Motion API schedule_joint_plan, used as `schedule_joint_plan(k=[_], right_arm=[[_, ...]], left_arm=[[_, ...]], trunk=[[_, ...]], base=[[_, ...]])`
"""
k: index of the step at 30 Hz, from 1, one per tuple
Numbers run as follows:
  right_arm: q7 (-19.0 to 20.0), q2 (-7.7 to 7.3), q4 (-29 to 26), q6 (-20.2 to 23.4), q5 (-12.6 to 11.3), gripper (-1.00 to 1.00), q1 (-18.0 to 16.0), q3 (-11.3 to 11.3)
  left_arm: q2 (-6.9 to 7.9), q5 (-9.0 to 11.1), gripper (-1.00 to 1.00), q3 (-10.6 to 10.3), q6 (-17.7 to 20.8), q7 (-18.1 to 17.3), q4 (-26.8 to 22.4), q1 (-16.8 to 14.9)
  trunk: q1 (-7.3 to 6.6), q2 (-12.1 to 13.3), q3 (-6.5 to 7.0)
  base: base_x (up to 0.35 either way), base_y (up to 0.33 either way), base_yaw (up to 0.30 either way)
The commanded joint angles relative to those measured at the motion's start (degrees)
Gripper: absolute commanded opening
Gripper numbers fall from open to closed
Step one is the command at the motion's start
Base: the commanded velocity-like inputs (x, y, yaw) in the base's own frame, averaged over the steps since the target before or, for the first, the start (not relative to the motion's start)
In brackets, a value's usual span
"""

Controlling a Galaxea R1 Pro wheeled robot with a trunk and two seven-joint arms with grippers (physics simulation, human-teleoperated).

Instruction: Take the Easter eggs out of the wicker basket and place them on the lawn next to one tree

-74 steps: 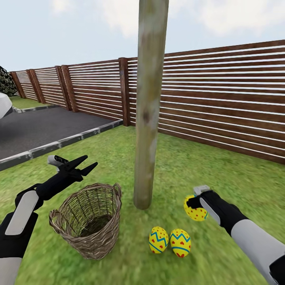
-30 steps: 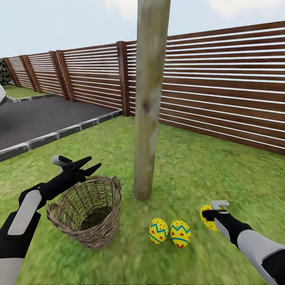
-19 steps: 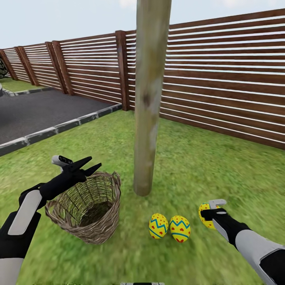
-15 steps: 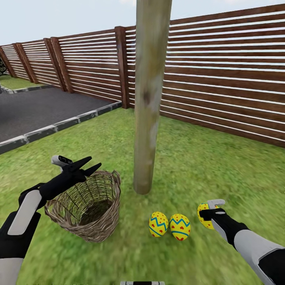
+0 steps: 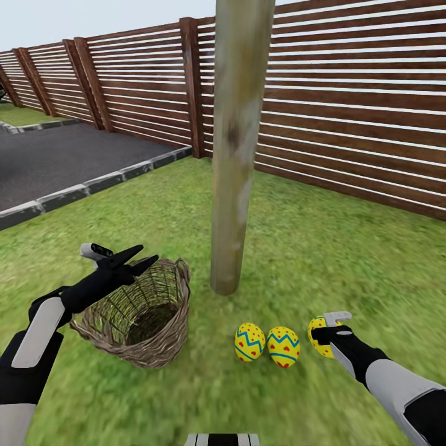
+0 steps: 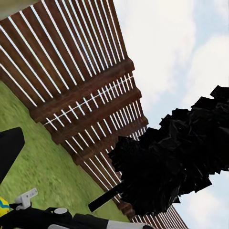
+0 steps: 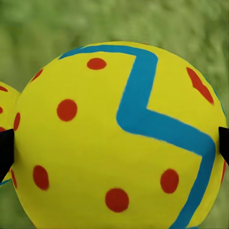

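Note:
The tree (image 5: 234, 155) rises as a pale trunk from the lawn (image 5: 310, 260). Two Easter eggs (image 5: 249, 342) (image 5: 284, 347), yellow with red dots and blue zigzags, lie side by side on the grass in front of it. To their right my right gripper (image 5: 323, 335) is shut on the third egg (image 5: 316, 323) (image 7: 119, 138), low over the grass; whether it touches the ground is unclear. Left of the trunk stands the wicker basket (image 5: 133, 310), with nothing visible inside. My left gripper (image 5: 147, 253) hangs open just above its rim.
A brown slatted fence (image 5: 347, 124) runs behind the tree. A dark asphalt driveway (image 5: 56, 161) with a stone kerb (image 5: 93, 184) lies at the far left. Open grass stretches to the right of the trunk.
My right gripper has carried the egg down and to the right, close to the grass beside the two lying eggs. The camera has tilted down. The left arm has stayed still.

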Motion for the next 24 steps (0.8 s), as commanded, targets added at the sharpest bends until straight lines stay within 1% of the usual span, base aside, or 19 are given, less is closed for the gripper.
schedule_joint_plan(k=[1, 6, 10, 18, 24], right_arm=[[-0.29, -0.06, -0.16, 0.32, -0.49, -1.00, 0.00, 0.48], [-0.29, -0.08, -0.10, -0.63, -0.75, -1.00, 0.00, 0.48], [-0.29, 0.03, -0.02, -0.60, -0.75, -1.00, 0.00, 0.48], [-0.29, 0.10, -0.01, -0.50, -0.82, -1.00, 0.00, 0.48], [-0.29, 0.09, -0.08, -0.45, -0.79, -1.00, 0.00, 0.48]], left_arm=[[0.00, -0.02, 1.00, 0.03, 0.23, -0.15, 0.01, -0.03], [0.01, 0.03, 1.00, 0.04, 0.20, -0.91, 0.04, -0.03], [0.00, 0.06, 1.00, 0.07, 0.19, -1.05, 0.09, -0.03], [-0.04, 0.06, 1.00, 0.03, 0.14, -1.18, 0.06, -0.03], [-0.08, 0.05, 1.00, 0.03, 0.17, -1.21, 0.01, -0.03]], trunk=[[-0.01, -0.02, -0.05], [-0.01, -0.02, -0.05], [-0.01, -0.02, -0.05], [-0.01, -0.02, -0.05], [0.14, -0.10, -1.38]], base=[[0.000, 0.000, 0.006], [0.013, 0.000, 0.000], [0.194, -0.010, 0.000], [0.012, 0.000, 0.000], [0.000, 0.000, 0.000]])
